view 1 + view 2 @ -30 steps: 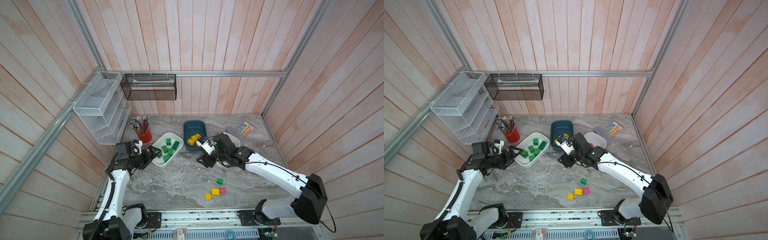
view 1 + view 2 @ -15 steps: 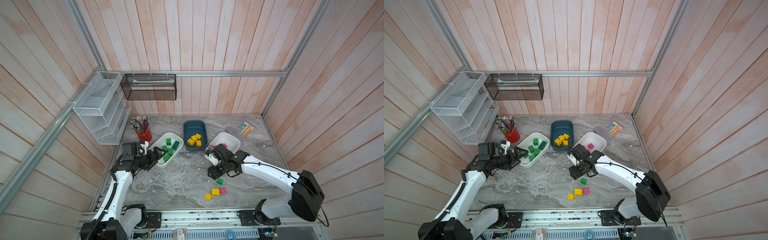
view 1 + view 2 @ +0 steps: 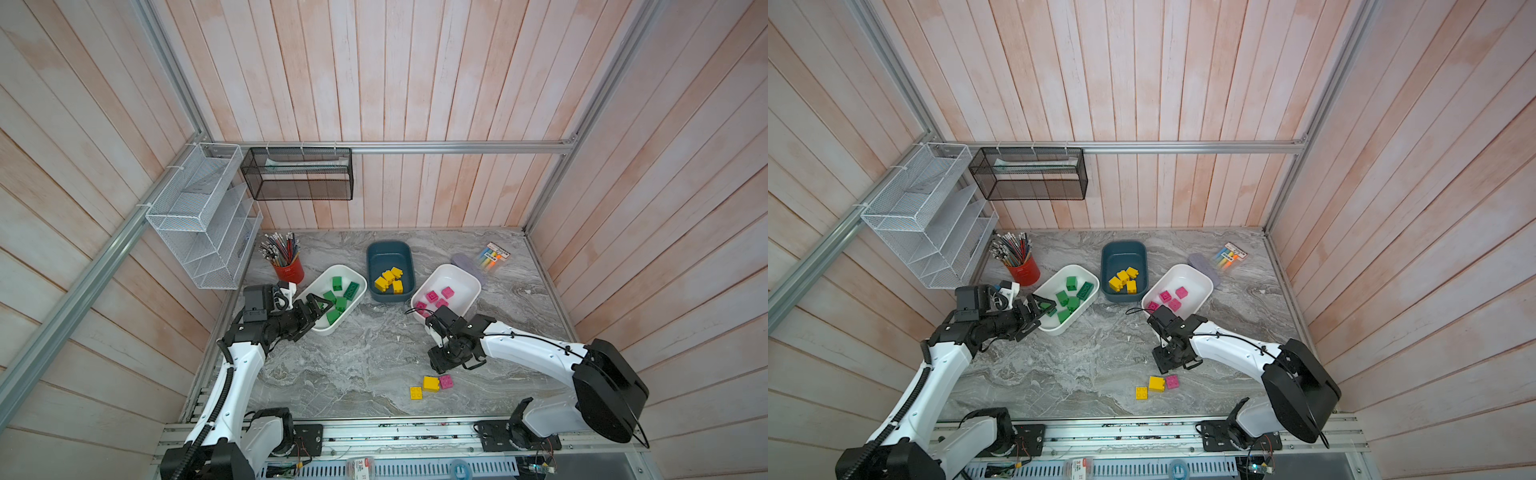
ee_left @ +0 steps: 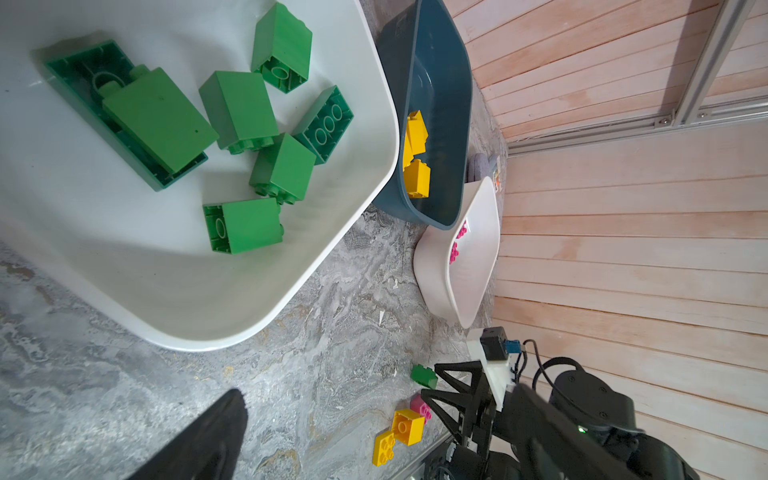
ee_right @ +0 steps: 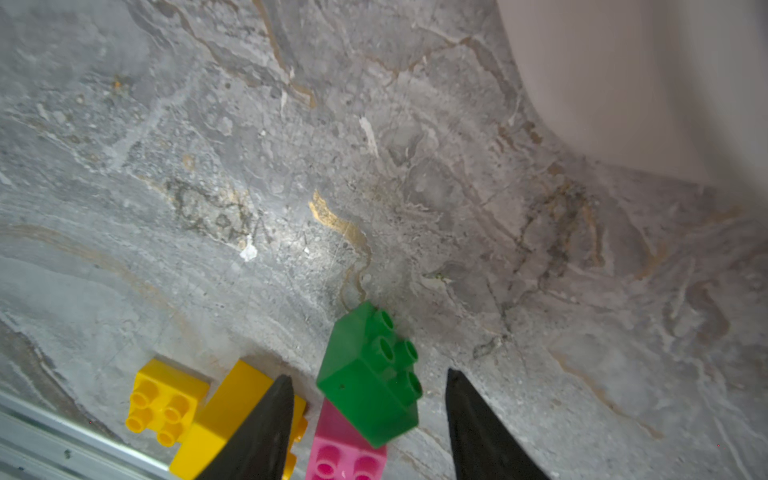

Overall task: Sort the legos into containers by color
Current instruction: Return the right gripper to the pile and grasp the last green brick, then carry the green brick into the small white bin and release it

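Note:
Several green legos lie in the left white container, over whose near corner my left gripper hangs open and empty; both black fingers show in the left wrist view. The dark teal container holds yellow legos, and the right white container holds pink ones. My right gripper is down at the table with its open fingers on either side of a loose green lego, gaps on both sides. Beside it lie two yellow legos and a pink lego.
A red pencil cup stands left of the containers, under white wire trays on the wall. A marker pack and a lilac pad lie at the back right. The metal rail runs along the front edge.
My right gripper has left the teal container and come forward and down around the green lego, its jaws narrowing. My left gripper has shifted a little further over the tub of green legos.

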Available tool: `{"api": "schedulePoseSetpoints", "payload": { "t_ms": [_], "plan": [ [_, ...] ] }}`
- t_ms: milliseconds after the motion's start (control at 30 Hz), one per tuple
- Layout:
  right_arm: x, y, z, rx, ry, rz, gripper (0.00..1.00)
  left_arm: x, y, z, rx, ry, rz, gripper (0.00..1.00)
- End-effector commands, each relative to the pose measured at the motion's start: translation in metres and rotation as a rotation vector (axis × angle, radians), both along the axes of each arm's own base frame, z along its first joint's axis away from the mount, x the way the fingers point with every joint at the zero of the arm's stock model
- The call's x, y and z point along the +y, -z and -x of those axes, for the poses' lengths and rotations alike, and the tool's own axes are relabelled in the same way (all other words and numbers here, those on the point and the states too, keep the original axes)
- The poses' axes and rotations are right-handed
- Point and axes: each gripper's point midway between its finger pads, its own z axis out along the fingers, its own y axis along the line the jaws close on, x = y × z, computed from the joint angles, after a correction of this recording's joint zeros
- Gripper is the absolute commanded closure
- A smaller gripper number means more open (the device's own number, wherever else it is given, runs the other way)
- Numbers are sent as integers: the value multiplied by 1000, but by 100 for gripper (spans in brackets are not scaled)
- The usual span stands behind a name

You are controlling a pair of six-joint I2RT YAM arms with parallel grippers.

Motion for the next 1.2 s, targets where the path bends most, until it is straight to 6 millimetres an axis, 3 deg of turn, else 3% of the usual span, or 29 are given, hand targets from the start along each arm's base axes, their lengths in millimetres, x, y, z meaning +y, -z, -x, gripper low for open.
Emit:
{"api": "schedulePoseSetpoints", "payload": {
  "t_ms": [0, 200, 500, 700, 800, 933, 1167],
  "plan": [
    [3, 5, -10, -26, 14, 0, 43, 0, 1, 1, -12, 4, -20, 0],
    [12, 12, -9, -11, -18, -2, 46, 1, 2, 3, -8, -3, -22, 0],
    [4, 16, 2, 8, 1, 31, 69, 2, 5, 5, -2, -13, -23, 0],
    [2, 15, 1, -5, 8, 37, 79, 3, 5, 4, -3, -17, -24, 0],
    [11, -6, -15, -64, 7, 5, 80, 3, 1, 2, -7, -18, -25, 0],
    [41, -54, -51, -175, -9, -101, 80, 4, -4, 1, -17, -15, -40, 0],
    [142, -132, -102, -275, -103, -466, 81, 15, -18, -6, -41, -44, -107, 0]
  ]
}}
